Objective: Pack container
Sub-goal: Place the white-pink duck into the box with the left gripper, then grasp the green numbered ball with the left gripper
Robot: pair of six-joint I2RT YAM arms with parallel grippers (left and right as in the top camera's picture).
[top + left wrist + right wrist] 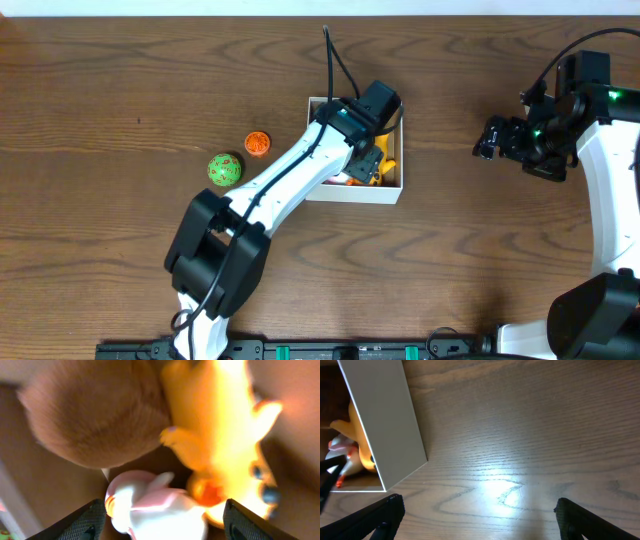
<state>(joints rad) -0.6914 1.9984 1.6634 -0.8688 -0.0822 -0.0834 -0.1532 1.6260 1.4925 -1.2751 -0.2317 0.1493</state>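
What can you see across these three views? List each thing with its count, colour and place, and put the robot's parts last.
table: 1, brown wood, under everything
container: 1, white walls, middle of the table
yellow toy: 1, yellow, inside the container
white and pink toy: 1, white and pink, inside the container, next to the yellow toy
brown fuzzy thing: 1, brown, inside the container, too blurred to identify
green ball: 1, green, on the table left of the container
orange ball: 1, orange, between green ball and container
left gripper: 1, dark, open, down in the container
right gripper: 1, dark, open, over bare table right of the container
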